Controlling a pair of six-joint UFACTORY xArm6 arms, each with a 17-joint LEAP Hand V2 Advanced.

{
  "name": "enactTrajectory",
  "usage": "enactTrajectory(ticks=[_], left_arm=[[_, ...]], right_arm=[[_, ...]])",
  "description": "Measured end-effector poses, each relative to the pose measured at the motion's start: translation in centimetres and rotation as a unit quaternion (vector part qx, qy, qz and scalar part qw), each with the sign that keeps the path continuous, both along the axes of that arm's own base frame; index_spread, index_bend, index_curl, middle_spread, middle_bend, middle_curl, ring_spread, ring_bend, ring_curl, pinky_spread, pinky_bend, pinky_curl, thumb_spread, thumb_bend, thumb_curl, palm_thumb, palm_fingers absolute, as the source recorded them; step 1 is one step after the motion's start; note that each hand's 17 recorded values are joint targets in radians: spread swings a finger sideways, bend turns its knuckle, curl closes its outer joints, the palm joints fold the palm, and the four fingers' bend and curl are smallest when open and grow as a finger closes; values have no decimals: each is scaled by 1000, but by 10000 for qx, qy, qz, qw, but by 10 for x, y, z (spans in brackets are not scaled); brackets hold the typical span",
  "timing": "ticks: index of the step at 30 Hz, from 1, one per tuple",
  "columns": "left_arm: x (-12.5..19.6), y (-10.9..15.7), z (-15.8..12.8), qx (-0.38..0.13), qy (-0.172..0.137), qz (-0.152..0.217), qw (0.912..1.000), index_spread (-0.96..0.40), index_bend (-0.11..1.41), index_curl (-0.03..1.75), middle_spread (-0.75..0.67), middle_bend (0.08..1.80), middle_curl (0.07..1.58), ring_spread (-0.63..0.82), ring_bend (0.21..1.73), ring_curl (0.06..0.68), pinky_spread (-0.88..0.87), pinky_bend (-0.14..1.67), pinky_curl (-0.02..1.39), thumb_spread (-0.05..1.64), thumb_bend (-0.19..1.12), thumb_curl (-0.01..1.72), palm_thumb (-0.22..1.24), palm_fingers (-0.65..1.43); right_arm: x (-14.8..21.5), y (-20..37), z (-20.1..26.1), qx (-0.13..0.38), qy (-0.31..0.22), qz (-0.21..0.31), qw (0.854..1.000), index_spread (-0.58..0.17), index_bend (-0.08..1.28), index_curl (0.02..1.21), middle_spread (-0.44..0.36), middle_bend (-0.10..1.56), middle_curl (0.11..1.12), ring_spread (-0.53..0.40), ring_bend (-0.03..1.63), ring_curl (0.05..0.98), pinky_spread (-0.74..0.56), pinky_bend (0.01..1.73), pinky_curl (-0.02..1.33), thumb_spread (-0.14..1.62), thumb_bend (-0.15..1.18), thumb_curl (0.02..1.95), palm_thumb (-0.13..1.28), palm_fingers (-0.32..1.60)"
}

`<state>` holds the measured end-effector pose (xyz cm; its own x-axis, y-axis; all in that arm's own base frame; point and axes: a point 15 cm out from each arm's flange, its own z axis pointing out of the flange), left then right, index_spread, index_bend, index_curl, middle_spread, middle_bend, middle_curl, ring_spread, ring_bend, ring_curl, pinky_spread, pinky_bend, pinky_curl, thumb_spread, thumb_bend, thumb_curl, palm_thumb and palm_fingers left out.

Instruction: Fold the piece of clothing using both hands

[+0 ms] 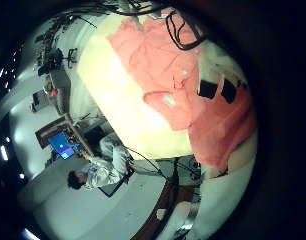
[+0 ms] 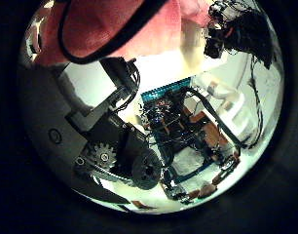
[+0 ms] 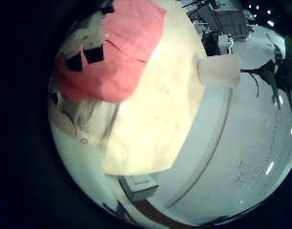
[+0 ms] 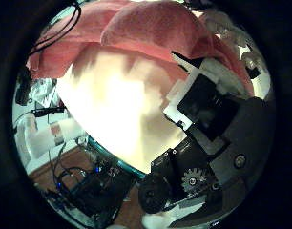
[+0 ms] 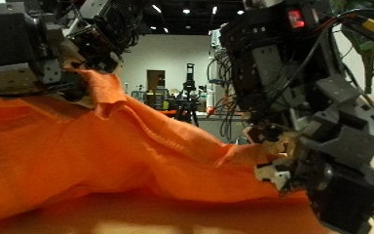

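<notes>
Closest to the outside camera is the orange piece of clothing (image 5: 96,161). It lies in a soft heap on the table (image 3: 170,105) and rises toward the left like a little hill.

Just beyond its low edge is my right hand (image 5: 297,156). It sits right beside the cloth, at the corner. Its fingers (image 5: 276,168) look bent near the hem, but I cannot tell if they really pinch the cloth or only touch it. I think it is there to take that corner for a fold.

To the left and higher is my left hand (image 5: 57,54). The cloth climbs up to it, so I think this hand is lifting it. Its fingers are hidden by the cloth, so I cannot tell if they are closed.

From my palms, the cloth spreads over one end of the pale table.
</notes>
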<state>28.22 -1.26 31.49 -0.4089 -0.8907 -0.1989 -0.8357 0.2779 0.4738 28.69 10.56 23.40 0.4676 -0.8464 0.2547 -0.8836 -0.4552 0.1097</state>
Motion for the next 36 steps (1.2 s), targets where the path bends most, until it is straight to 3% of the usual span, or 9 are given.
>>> enactTrajectory(ticks=[28,36], left_arm=[[4,7,66,-65,-24,-206,9998,-670,174,879,-566,981,624,-569,975,459,-741,1045,455,1166,-14,266,754,1122],[21,7,64,-1,211,-349,9992,-671,176,880,-562,983,626,-569,975,459,-739,1033,455,1167,-14,265,751,1117]], right_arm=[[12,-22,106,108,-350,-361,9987,-309,987,928,-173,1221,837,-204,1389,648,-265,1362,591,1014,-10,879,1000,1124],[35,-31,119,-404,-151,-372,9984,-307,986,927,-177,1201,843,-212,1380,646,-275,1351,597,1018,-18,873,979,1119]])
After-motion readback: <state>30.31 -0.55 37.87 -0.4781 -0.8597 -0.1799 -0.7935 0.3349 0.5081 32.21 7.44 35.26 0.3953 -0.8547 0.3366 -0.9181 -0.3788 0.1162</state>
